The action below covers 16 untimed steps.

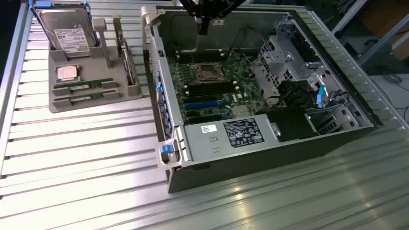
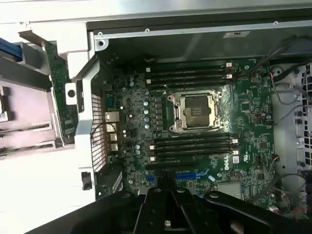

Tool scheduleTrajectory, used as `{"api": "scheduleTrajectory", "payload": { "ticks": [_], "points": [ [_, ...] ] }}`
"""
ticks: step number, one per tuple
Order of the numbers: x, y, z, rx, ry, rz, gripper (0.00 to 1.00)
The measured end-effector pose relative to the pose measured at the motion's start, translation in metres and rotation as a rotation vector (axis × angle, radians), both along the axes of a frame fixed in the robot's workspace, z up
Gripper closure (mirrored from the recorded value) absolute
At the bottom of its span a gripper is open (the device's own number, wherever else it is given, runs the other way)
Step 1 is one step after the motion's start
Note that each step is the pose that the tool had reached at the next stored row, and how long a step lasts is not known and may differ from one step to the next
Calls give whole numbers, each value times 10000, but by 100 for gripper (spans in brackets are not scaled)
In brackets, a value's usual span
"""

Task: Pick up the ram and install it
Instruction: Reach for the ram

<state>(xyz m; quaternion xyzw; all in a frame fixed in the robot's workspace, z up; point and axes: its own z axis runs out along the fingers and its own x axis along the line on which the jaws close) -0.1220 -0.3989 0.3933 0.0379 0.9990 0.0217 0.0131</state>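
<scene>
Board brand: DELL logo [image 2: 225, 160] in white on the green motherboard [image 2: 141, 146], next to the black memory slots [image 2: 191, 145]
Power supply label: black label [image 1: 246, 132] with white print on the power supply [image 1: 221, 143], too small to read; a white sticker [image 1: 209, 128] just beside it
Hard drive label: white label on the hard drive [image 1: 69, 36] standing in the gray tray [image 1: 64, 106], text unreadable
Ram: ram [image 1: 84, 85] stands on its long edge in the tray, twin stick [image 1: 82, 98] just beside it, silver CPU chip [image 1: 67, 72] near
Gripper: gripper [image 1: 203, 29] hangs over the open case [image 1: 153, 62], above the motherboard; fingers drawn together on themselves
Ram against fingers: well apart; the tray sits outside the case, on the exterior view's left
</scene>
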Motion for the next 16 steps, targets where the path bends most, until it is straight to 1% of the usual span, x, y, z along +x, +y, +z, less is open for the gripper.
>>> {"api": "scheduleTrajectory", "payload": {
  "ticks": [1, 2, 12, 16],
  "points": [
    [-105, 0, 0, 0, 0, 0, 89],
    [-117, 0, 0, 0, 0, 0, 89],
    [-145, 0, -1, 0, 0, 0, 89],
    [-177, 0, -1, 0, 0, 1, 89]
  ]
}}
